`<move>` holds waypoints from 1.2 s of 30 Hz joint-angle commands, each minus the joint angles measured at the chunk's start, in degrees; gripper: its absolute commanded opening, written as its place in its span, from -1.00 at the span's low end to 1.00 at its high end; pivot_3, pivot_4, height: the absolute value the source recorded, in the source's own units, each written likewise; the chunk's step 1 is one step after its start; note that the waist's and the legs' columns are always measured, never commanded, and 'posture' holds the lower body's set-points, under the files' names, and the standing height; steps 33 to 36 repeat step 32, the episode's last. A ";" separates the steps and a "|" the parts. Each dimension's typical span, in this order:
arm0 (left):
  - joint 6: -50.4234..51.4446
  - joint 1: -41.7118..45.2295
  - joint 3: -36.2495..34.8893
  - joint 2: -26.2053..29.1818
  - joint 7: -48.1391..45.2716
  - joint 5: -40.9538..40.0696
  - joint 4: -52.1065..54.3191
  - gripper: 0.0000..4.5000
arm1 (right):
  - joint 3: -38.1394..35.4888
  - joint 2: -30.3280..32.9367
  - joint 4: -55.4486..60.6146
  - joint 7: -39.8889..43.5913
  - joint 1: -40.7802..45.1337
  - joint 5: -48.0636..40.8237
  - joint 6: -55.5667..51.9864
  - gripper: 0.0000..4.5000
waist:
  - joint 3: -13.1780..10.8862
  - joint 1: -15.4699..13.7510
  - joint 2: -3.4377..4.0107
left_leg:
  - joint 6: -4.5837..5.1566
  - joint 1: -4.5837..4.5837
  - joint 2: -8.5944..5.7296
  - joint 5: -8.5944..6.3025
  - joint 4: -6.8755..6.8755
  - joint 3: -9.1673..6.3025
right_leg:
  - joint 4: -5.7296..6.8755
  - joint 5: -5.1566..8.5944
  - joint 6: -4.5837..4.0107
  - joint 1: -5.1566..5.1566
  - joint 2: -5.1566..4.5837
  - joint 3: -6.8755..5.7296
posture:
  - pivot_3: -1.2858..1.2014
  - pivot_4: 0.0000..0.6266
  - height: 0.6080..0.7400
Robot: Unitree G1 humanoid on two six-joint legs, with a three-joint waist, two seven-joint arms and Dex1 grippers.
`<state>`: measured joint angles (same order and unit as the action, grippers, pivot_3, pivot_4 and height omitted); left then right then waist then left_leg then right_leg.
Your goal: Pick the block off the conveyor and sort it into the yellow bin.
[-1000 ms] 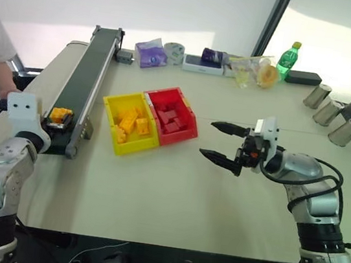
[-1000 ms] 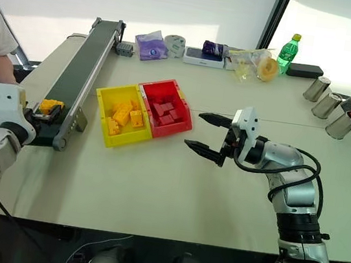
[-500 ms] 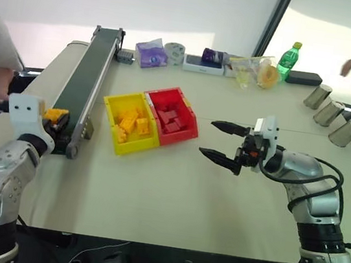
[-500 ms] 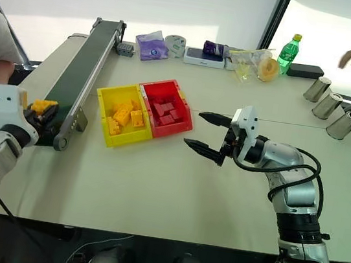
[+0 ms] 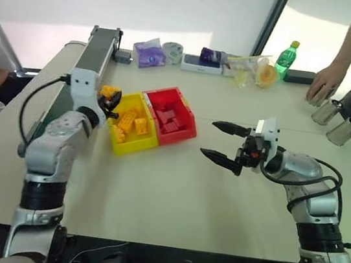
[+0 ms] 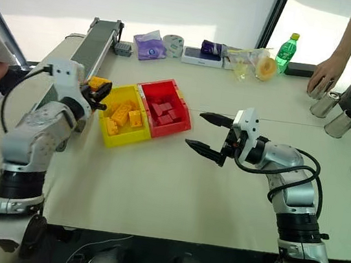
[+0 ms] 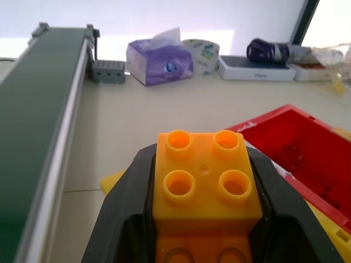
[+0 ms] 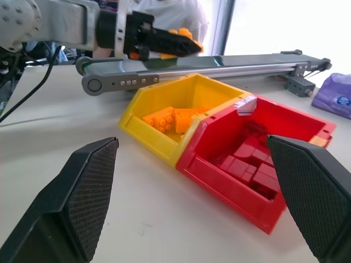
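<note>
**Block gripped in the left jaws, lifted off the belt beside the yellow bin**

The left gripper is clamped on the block; its black fingers press both sides of the yellow-orange brick, whose four studs face up. The block hangs clear of the conveyor, above the table at the far-left corner of the yellow bin. That bin holds several yellow-orange bricks and stands against the red bin, which holds dark red bricks.

The right gripper hovers over bare table to the right of the bins, jaws spread wide and holding nothing, pointed toward the bins.

Along the far edge of the table lie a purple tissue pack, a roll of tape, a white box and a green bottle. A person's hand rests near metal cans at the far right.
</note>
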<state>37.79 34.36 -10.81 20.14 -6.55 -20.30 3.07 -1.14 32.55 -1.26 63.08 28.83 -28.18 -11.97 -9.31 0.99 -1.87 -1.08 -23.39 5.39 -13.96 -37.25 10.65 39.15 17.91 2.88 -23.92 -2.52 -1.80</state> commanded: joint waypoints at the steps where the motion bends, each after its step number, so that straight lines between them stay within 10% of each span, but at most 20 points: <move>1: -4.93 2.79 1.02 -1.09 -1.31 1.84 -3.70 -0.39 | -2.07 0.58 2.66 -0.99 -0.29 -0.53 0.18 1.00 | 0.00 -0.01 0.00 | -0.02 0.00 0.00 0.01 0.02 0.00 | 0.00 0.00 0.00 -0.01 0.02 0.00 | 0.03 -0.52 1.00; 8: -9.27 5.43 1.21 -2.87 -4.41 2.26 -8.65 0.95 | -2.53 1.21 6.92 -3.51 -1.62 -1.17 -2.52 1.00 | 0.00 -0.25 0.00 | -0.02 -0.02 -0.01 0.01 -0.04 0.02 | 0.02 0.00 0.01 0.00 0.01 -0.01 | 0.03 -0.52 1.00; 23: -2.80 -17.91 -12.68 13.66 -21.81 -12.56 19.95 0.98 | -1.63 1.26 3.75 -1.37 1.43 -0.64 -3.03 1.00 | -0.01 0.06 0.02 | -0.05 0.00 0.17 0.03 0.05 0.05 | 0.02 0.00 0.00 -0.06 -0.03 0.02 | 0.03 -0.52 1.00; 36: -6.31 -35.71 -25.18 21.50 -32.48 -14.85 20.94 0.98 | -1.15 1.02 1.23 0.63 2.05 -0.03 -1.44 1.00 | -0.01 -0.23 0.02 | -0.02 0.00 0.14 0.01 0.02 -0.01 | 0.01 0.02 -0.03 -0.02 -0.11 -0.02 | 0.03 -0.52 1.00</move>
